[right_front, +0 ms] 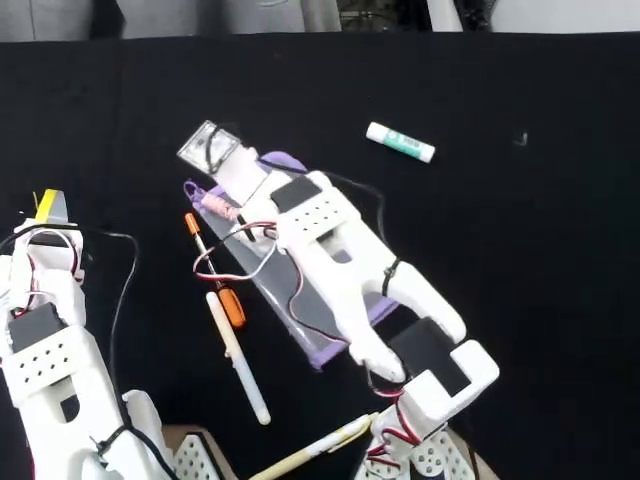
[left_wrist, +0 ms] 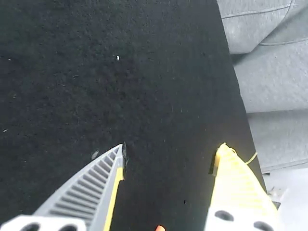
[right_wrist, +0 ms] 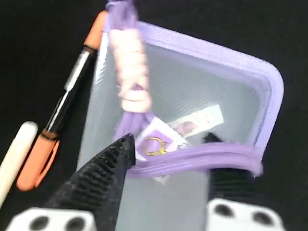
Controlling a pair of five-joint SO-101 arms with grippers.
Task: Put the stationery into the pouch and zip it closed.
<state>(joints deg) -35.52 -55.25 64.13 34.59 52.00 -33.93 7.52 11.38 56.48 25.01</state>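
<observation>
The translucent pouch (right_front: 318, 350) with a purple zip edge lies at the table's middle, partly under my right arm. In the right wrist view the pouch (right_wrist: 202, 82) sits just ahead, and my right gripper (right_wrist: 168, 142) is open with its black fingers at a purple strap loop that crosses over the pouch. A pink and purple pull strap (right_wrist: 130, 62) trails from it. An orange pen (right_front: 228, 300) (right_wrist: 72, 86) and a white marker (right_front: 240, 365) (right_wrist: 14, 154) lie beside the pouch. A white glue stick (right_front: 400, 141) lies farther back. My left gripper (right_front: 48, 205) (left_wrist: 172, 149) is open over bare cloth.
Black cloth (right_front: 520, 260) covers the table. A yellowish pencil (right_front: 310, 450) lies at the front edge between the arm bases. Grey fabric (left_wrist: 269, 72) shows past the table's edge near the left gripper. Red and white wires (right_front: 235, 265) hang over the pouch.
</observation>
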